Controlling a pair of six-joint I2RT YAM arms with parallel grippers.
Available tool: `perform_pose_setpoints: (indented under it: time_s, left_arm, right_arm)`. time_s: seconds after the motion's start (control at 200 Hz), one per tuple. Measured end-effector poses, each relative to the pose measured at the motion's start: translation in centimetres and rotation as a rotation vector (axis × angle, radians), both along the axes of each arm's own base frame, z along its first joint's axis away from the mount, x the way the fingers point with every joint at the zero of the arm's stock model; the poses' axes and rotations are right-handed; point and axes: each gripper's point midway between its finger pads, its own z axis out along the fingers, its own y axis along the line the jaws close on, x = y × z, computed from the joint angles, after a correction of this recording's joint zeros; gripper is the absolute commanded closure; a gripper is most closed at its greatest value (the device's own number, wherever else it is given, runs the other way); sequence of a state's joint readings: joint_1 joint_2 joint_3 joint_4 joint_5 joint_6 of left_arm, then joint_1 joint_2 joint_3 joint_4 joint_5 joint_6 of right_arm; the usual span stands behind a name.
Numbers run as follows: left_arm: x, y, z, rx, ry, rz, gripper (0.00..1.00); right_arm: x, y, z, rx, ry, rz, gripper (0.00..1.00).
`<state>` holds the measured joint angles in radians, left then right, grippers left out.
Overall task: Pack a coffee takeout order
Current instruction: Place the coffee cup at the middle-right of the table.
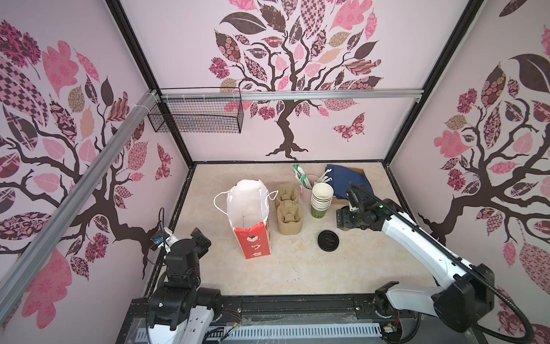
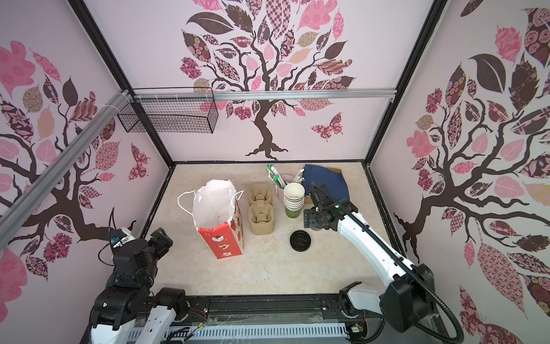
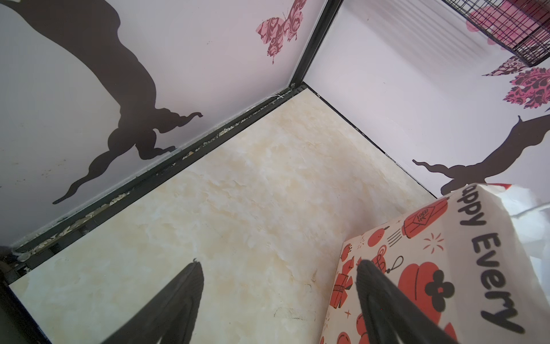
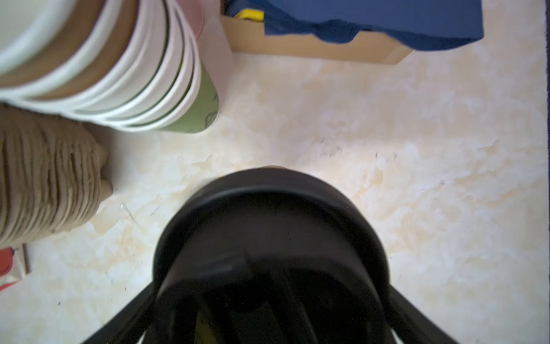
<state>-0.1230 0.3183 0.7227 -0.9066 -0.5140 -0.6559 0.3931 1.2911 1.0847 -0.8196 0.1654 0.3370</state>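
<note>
Black-lidded small paper cup [image 4: 268,232] sits inside the spread right gripper [image 1: 345,222], grip unclear; left gripper [image 3: 279,263] spread, empty; tan moulded-pulp carrier [image 1: 288,214] unloaded.

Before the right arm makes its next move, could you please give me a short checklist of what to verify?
1. Grip: jaws of the right gripper flank the black lid of the cup; whether they are clamped: cannot tell.
2. Lid fully seated: cannot tell, the cup rim is hidden.
3. Both wells of the carrier empty: ok.
4. The paper bag upright, mouth open: ok.
5. The left gripper open, empty, beside the bag: ok.
6. Clearance: the cup stack stands close beside the right gripper, probably tight: not ok.
</note>
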Motion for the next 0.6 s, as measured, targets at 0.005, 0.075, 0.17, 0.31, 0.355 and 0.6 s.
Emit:
perform_pose_setpoints:
  time_s: [0.005, 0.075, 0.17, 0.31, 0.355, 0.6]
  left_arm:
    - [0.0, 0.0, 0.0, 0.0, 0.0, 0.0, 0.16]
    - [0.0, 0.0, 0.0, -0.001, 0.0, -0.001, 0.16]
    - [0.0, -0.1, 0.0, -0.002, -0.003, -0.004, 0.16]
    - [-0.1, -0.1, 0.0, -0.004, -0.007, -0.005, 0.16]
    - [-0.1, -0.1, 0.0, -0.005, -0.007, -0.007, 0.15]
    - [0.1, -0.3, -0.4, -0.01, -0.002, -0.018, 0.15]
  right_arm:
    - [0.1, 0.0, 0.0, 0.0, 0.0, -0.001, 0.09]
    - [1.3, -0.4, -0.7, 0.001, 0.002, -0.008, 0.09]
    - [2.7, -0.8, -1.8, 0.003, 0.014, -0.017, 0.09]
    - [4.0, -1.3, -3.6, 0.005, 0.042, -0.032, 0.08]
    - [4.3, -1.5, -4.0, 0.006, 0.051, -0.039, 0.08]
    - [5.2, -2.3, -5.9, 0.021, 0.071, -0.07, 0.08]
